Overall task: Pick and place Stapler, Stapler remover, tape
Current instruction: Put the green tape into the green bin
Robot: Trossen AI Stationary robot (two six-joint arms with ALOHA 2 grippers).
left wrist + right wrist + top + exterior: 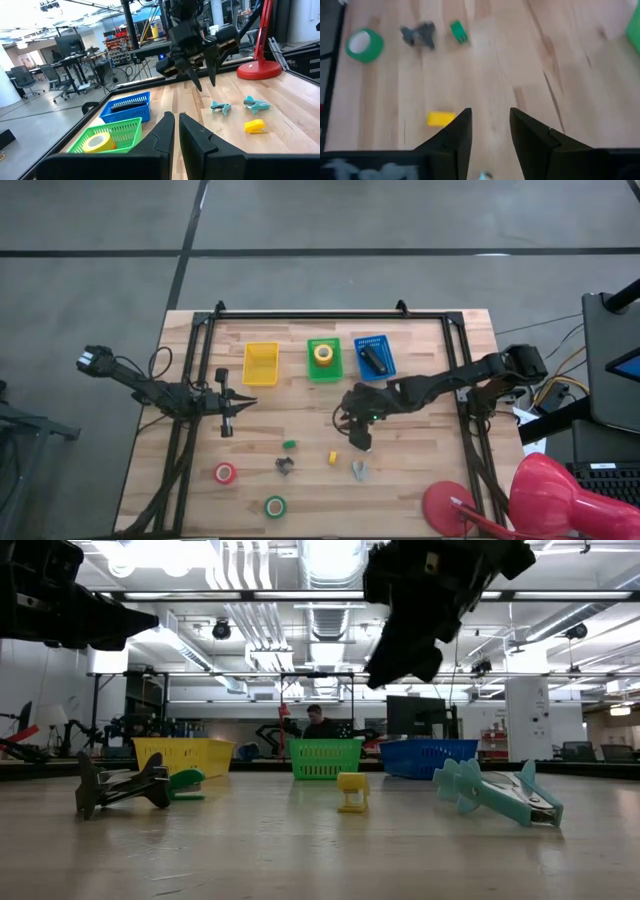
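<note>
Hovering right gripper (fingers apart)

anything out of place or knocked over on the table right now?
Nothing looks spilled or damaged. The yellow basket is empty; yellow tape sits in the green basket and the stapler in the blue basket. Red tape, green tape and small clips lie loose, unsorted.

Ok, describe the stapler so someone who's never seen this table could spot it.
Three baskets line the table's far edge; take the blue basket, nearest the right arm. The stapler lies inside it, a dark oblong bar, while the green basket beside it holds a round yellow tape roll.
</note>
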